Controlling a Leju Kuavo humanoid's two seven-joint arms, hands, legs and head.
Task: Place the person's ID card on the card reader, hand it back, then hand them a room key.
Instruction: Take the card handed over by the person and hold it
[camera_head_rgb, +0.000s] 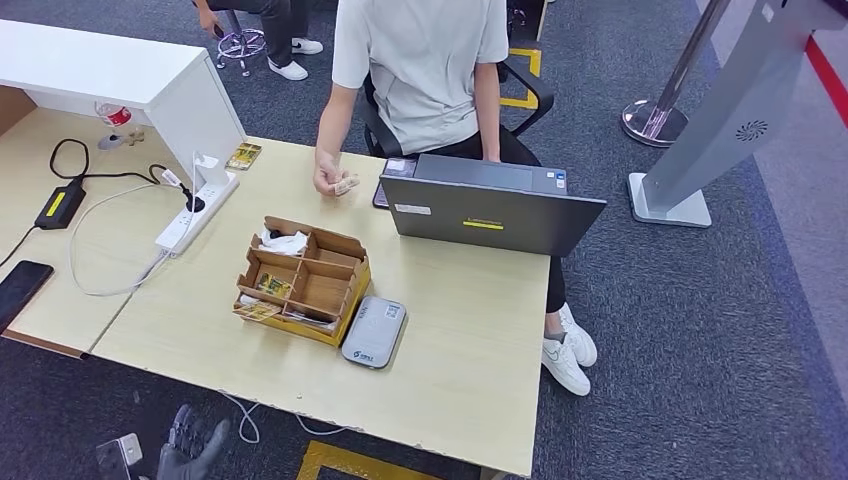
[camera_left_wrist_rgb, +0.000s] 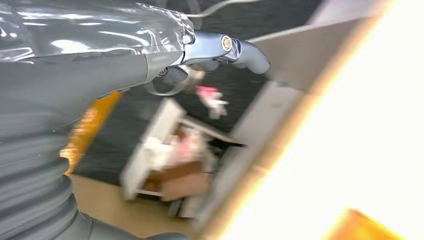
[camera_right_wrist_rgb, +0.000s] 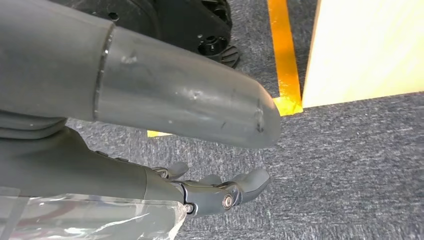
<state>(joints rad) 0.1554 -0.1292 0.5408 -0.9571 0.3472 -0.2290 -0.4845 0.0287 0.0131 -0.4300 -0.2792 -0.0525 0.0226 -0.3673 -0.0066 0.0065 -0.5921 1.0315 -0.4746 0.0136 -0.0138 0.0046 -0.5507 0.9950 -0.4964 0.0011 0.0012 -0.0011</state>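
A person in a light shirt sits at the far side of the table and holds a small card (camera_head_rgb: 346, 185) in one hand above the tabletop. The grey card reader (camera_head_rgb: 373, 331) lies flat near the front edge, beside a cardboard organiser box (camera_head_rgb: 300, 282) that holds several yellowish key cards (camera_head_rgb: 273, 286). My left hand (camera_head_rgb: 195, 445) hangs below the table's front edge with its fingers apart and nothing in it; the left wrist view of this hand (camera_left_wrist_rgb: 150, 60) is blurred. My right hand (camera_right_wrist_rgb: 125, 165) hangs over the carpet, fingers (camera_right_wrist_rgb: 235, 187) loosely extended and empty.
An open laptop (camera_head_rgb: 490, 205) stands at the back right of the table (camera_head_rgb: 470, 340). A white power strip (camera_head_rgb: 195, 215) with cables, a black adapter (camera_head_rgb: 60, 205) and a dark phone (camera_head_rgb: 18, 288) lie at the left. A white raised counter (camera_head_rgb: 110, 70) stands at the back left.
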